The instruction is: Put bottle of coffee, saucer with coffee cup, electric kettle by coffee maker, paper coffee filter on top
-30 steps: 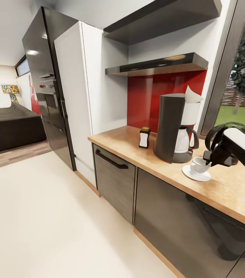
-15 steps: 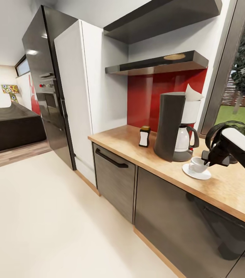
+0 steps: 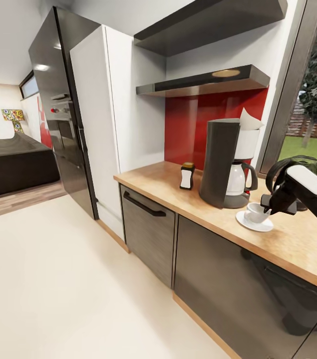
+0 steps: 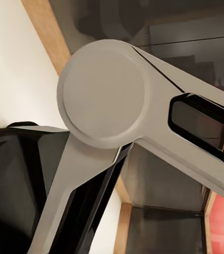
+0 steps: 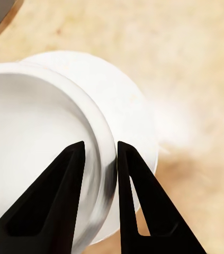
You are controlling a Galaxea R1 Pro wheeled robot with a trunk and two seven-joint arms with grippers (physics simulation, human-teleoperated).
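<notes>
1. The right gripper (image 3: pixel 267 208) pinches the rim of the coffee cup (image 3: pixel 256 213), one finger inside the bowl and one outside, as the right wrist view shows.
2. The cup sits on the saucer (image 3: pixel 250 225) near the counter's (image 3: pixel 298 244) front edge, just beside the coffee maker (image 3: pixel 226 164); whether it rests fully on the saucer cannot be told.
3. A paper filter (image 3: pixel 248 121) tops the coffee maker, and the coffee bottle (image 3: pixel 187 177) stands just beside it, on the side toward the counter's far end.
4. The kettle (image 3: pixel 305 164) stands partly hidden behind the right arm, toward the counter's back edge by the window.
5. The cup looks stiff, smooth and breakable, probably light; its thin glazed wall may slip, so the rim hold seems the sensible one, released gently.
6. The left wrist view shows arm links and cabinet fronts; the left gripper's state cannot be told.
</notes>
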